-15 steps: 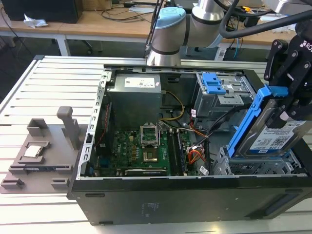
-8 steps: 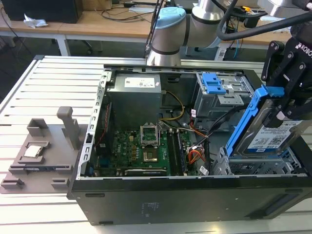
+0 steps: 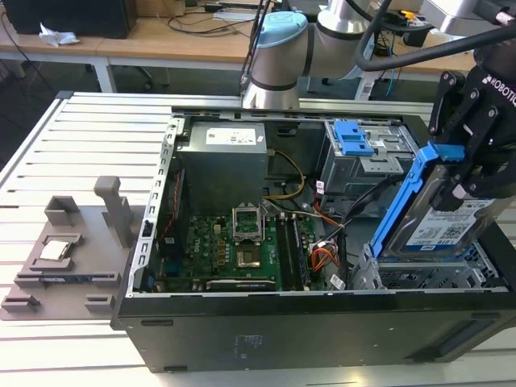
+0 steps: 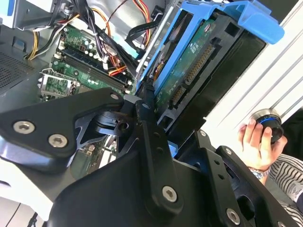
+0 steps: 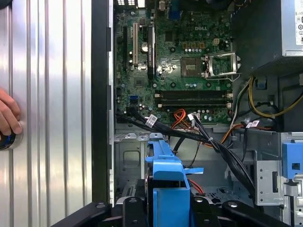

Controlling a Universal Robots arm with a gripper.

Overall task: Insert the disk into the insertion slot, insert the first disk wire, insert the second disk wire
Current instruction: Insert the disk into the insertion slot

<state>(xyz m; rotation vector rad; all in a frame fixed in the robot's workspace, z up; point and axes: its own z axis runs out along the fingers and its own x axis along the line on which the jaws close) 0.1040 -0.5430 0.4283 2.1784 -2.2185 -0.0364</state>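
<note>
Jaws clamp disk point(image 3: 442, 230) — tilted; lower edge at insertion slot point(image 3: 419, 278).

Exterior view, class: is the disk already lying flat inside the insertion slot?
No, the disk stands steeply tilted, clamped in the gripper, over the insertion slot rather than flat inside it.

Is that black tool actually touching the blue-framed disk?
Touching. In the exterior view the tool clamps the disk, holding it up, tilted.

The blue-framed disk point(image 3: 439, 228) stands tilted above the silver insertion slot point(image 3: 419, 278).
</note>
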